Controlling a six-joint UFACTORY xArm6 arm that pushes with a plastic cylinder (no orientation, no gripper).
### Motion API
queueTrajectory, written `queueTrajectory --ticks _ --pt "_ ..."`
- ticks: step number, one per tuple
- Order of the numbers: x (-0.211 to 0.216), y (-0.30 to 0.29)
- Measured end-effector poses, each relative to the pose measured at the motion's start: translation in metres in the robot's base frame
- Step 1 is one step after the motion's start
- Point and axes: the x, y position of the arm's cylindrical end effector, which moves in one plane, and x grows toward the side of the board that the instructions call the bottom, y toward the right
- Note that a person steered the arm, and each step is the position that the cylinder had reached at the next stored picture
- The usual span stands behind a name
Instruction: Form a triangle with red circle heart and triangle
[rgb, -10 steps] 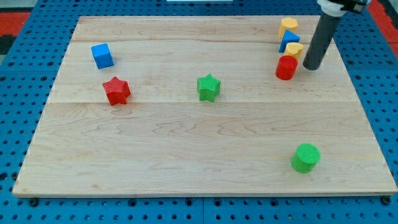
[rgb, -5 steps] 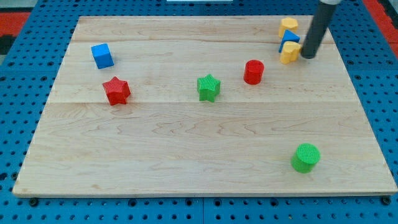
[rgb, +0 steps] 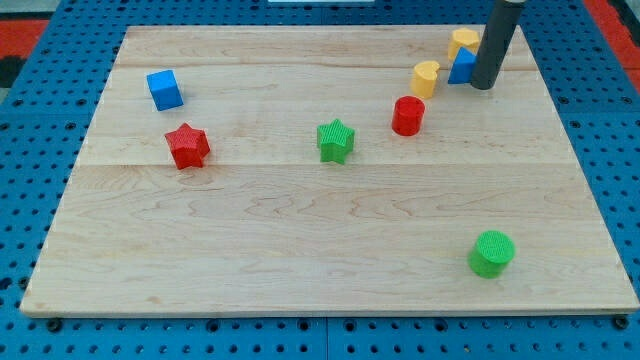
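Three task blocks sit upper right: red cylinder (rgb: 407, 115), yellow heart (rgb: 425, 78) just above it, blue triangle (rgb: 462, 67) touching my tip (rgb: 483, 87), which holds nothing.

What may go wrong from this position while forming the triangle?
My tip touches the blue block, which sits tight against the top yellow block: a push may drag both along, or send the yellow one off the board's top edge. The yellow heart and red circle lie close, so nudging one may bump the other.
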Motion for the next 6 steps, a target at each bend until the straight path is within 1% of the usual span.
queueTrajectory --ticks 1,2,3,4,5,6 --pt "-0.018 0.062" --pt "-0.040 0.030" --pt "-0.040 -0.037" --pt "-0.027 -0.125" --pt "-0.001 -0.157" --pt "0.040 -0.135"
